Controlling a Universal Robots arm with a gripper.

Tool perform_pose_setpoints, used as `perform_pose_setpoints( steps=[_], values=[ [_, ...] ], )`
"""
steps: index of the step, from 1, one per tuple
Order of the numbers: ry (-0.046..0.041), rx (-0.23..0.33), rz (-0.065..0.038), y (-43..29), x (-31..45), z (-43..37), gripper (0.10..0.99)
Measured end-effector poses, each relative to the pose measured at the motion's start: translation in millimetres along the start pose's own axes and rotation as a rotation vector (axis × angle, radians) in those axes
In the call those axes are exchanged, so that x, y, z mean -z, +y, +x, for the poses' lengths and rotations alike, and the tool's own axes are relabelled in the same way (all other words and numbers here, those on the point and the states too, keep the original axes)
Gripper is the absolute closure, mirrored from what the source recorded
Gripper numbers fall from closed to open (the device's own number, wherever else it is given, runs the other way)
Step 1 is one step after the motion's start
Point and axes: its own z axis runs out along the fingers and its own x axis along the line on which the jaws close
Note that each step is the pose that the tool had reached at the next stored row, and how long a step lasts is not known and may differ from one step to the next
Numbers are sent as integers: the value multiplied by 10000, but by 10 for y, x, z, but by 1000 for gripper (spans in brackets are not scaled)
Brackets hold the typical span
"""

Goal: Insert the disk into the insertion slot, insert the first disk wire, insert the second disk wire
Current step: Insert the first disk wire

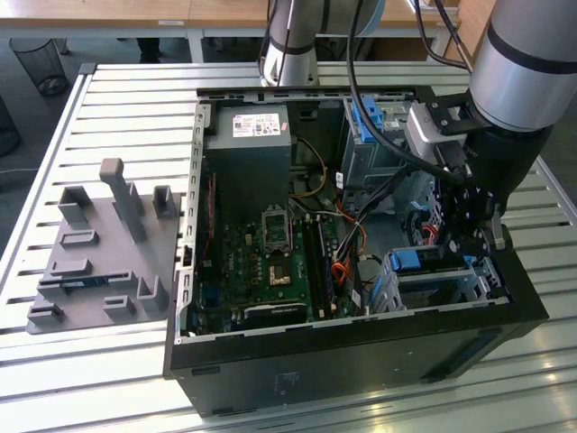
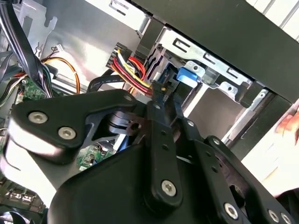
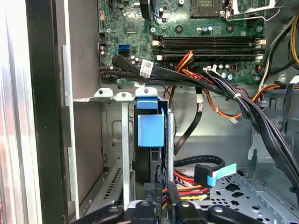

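The disk sits edge-on in its blue caddy (image 3: 150,128) inside the insertion slot (image 3: 124,140), a low silver cage at the case's front corner (image 1: 433,281). In both wrist views my gripper (image 3: 163,199) (image 2: 167,99) is shut on the black plug of a red, yellow and black disk wire (image 2: 135,77). It holds the plug right at the disk's rear end, below the blue caddy (image 2: 189,74). A second disk wire, black with a light blue tab (image 3: 208,173), lies loose on the case floor beside the cage. In the exterior view the gripper (image 1: 473,236) reaches down into the case above the cage.
Thick black cable bundles (image 3: 224,93) cross between the motherboard (image 1: 270,262) and the cage. A taller grey cage with blue parts (image 1: 370,122) stands behind, and the power supply (image 1: 248,149) is at the back. A grey fixture block (image 1: 104,248) rests on the slatted table at the exterior view's left.
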Motion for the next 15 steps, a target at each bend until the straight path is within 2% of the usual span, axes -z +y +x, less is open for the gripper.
perform_pose_setpoints(
  steps=[1, 10, 11, 13, 15],
  values=[
    [14, 1, 1, -1, 8, 0, 835],
    [15, 1, -32, -17, 122, 3, 835],
    [14, 1, -45, -19, 129, 3, 851],
    [15, 1, -67, -22, 143, 4, 976],
    [14, 2, -87, -25, 154, 4, 976]
  ],
)
